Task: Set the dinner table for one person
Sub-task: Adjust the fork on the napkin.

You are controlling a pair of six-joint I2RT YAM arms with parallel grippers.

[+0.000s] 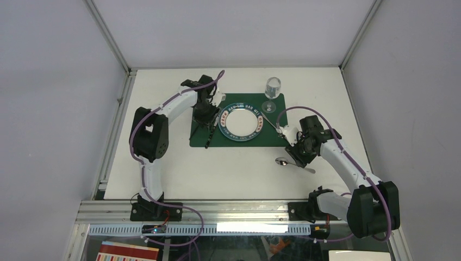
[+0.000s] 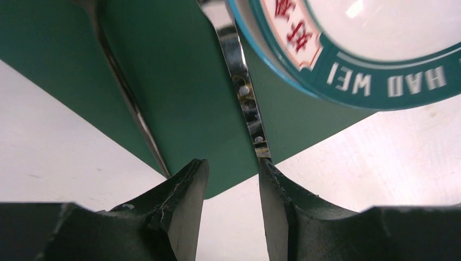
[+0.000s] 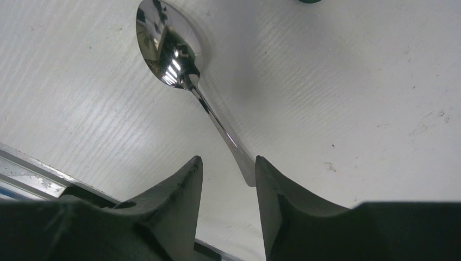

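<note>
On the white dinner table [image 1: 228,174] lies a dark green placemat [image 1: 239,142] carrying a teal-rimmed plate [image 1: 239,106]. My left gripper [image 1: 209,120] hovers over the mat's left side, open [image 2: 231,166]. Nothing sits between its fingers, and the right fingertip [image 2: 266,168] meets the end of a shiny utensil handle [image 2: 243,87] lying beside the plate [image 2: 380,81]. A thinner utensil [image 2: 122,87] lies further left. A spoon [image 1: 288,162] rests on the bare table in front of the mat's near right corner. My right gripper [image 1: 297,154] is over its handle, open [image 3: 227,160], with the spoon [image 3: 168,49] handle's end beside the right finger.
A wine glass [image 1: 273,87] stands at the mat's far right corner. Another silver utensil [image 1: 269,120] lies right of the plate. Aluminium framing [image 1: 217,209] runs along the near edge and shows in the right wrist view [image 3: 27,174].
</note>
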